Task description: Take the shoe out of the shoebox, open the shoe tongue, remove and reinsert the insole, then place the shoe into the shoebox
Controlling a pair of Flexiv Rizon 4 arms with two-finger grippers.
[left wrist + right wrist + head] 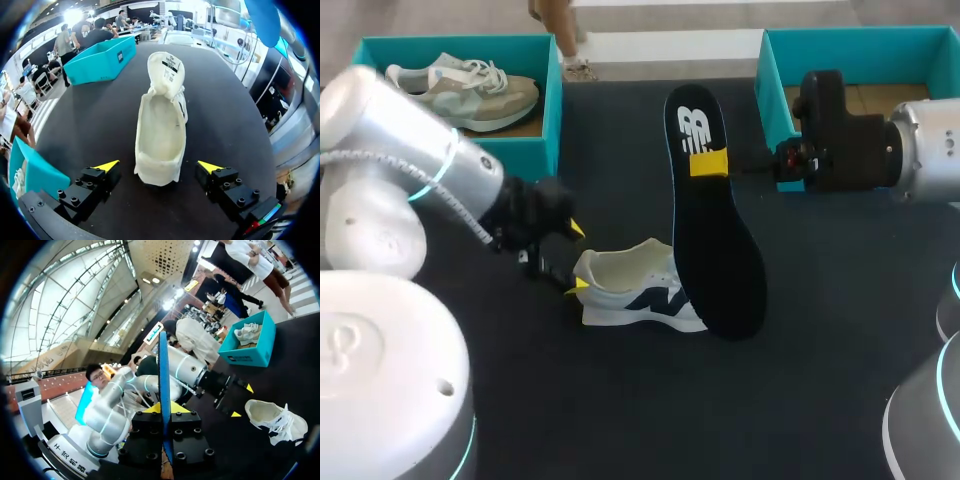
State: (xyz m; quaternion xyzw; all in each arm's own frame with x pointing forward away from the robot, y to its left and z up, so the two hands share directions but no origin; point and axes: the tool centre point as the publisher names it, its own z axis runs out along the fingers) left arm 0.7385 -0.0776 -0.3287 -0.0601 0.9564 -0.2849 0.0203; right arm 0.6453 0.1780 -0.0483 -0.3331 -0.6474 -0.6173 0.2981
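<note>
Dark surface [840, 330] carries your shoe [635, 290] at frame centre, its heel between the spread fingers of the left claw [578, 257], which do not touch it. Your right claw [710, 163] pinches the insole [715, 250] near its upper end. The insole looks light and bendy, so steady the shoe by its firmer heel.

Expo hall w/ vaulted glass roof [75, 300], onlookers [95, 34]

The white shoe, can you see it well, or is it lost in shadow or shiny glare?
Head view: the shoe stands out bright on the dark table, no glare; the black insole nearly blends into it. Left wrist view: the shoe is evenly lit between the left hand's open fingers. Right wrist view: the shoe shows clearly too.
</note>
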